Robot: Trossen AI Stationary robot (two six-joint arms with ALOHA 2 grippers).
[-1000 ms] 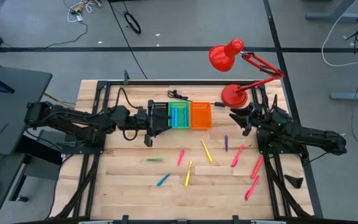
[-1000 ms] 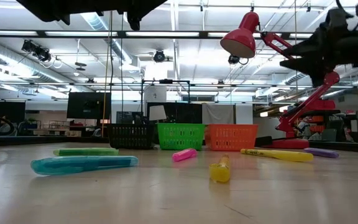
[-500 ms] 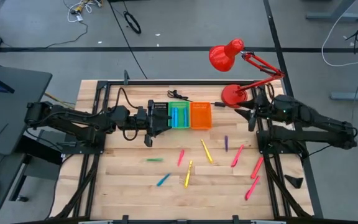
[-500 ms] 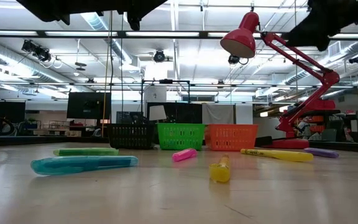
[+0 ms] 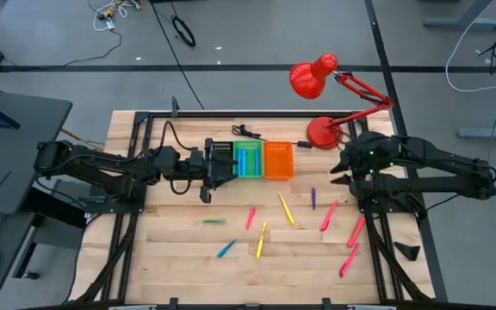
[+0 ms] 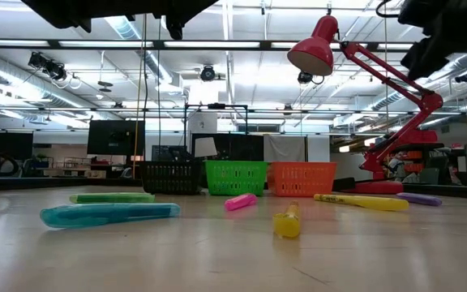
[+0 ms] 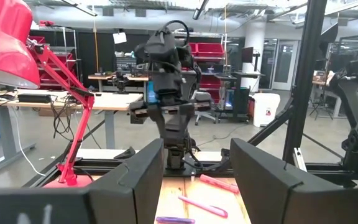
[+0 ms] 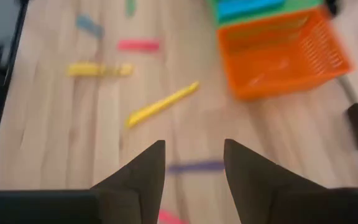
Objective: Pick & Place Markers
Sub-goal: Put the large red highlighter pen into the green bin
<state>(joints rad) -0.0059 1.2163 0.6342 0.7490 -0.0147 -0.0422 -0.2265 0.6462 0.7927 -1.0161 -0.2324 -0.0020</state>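
In the low view, your nearest markers are the teal marker (image 6: 109, 213) at lower left and the yellow marker (image 6: 288, 221) at centre, end-on to the lens; the green marker (image 6: 112, 197) and pink marker (image 6: 240, 201) lie behind them. All lie flat on the table (image 5: 179, 245), none lifted.

Your right gripper (image 8: 190, 177) hangs above the table at centre right of the high view, empty, fingers partly open. Its wrist view shows the purple marker (image 8: 196, 166) between the fingertips. I judge you are lining up that pick.

Farther back in the low view, the black bin (image 6: 169, 177), green bin (image 6: 236, 176) and orange bin (image 6: 302, 178) sit in a row. In the high view, blue markers (image 5: 249, 160) already lie in the green bin, so sorting looks begun.

Your left gripper (image 7: 194, 180) waits by the black bin, parted and empty, likely to stay clear.
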